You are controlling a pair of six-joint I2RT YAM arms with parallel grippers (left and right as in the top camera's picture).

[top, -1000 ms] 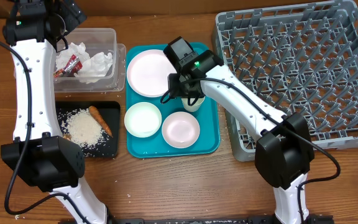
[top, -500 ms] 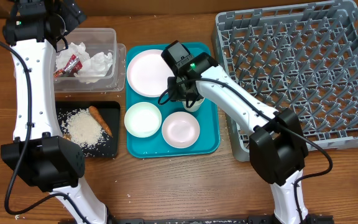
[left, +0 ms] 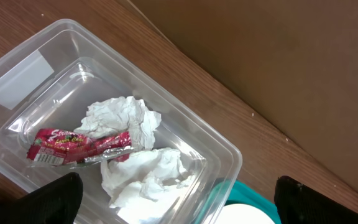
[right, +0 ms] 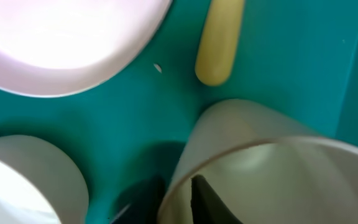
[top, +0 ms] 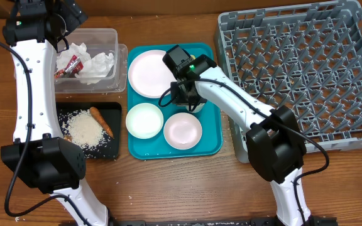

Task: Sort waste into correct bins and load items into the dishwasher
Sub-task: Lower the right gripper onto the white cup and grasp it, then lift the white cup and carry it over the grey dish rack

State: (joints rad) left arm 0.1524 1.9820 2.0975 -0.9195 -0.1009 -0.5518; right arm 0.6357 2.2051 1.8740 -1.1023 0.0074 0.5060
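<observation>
The right gripper [right: 169, 202] sits over the small white cup [right: 247, 124] on the teal tray [right: 291, 56]. One finger [right: 207, 199] is inside the rim and the other outside the wall; whether they pinch it is not clear. The yellow spoon [right: 219, 43] lies at the cup's 12 o'clock and the round plate [right: 61, 37] at 10. The left gripper [left: 188, 199], fingers spread wide, hangs above the clear tub [left: 36, 68], which holds the wrapper [left: 79, 145] and napkins [left: 123, 118].
</observation>
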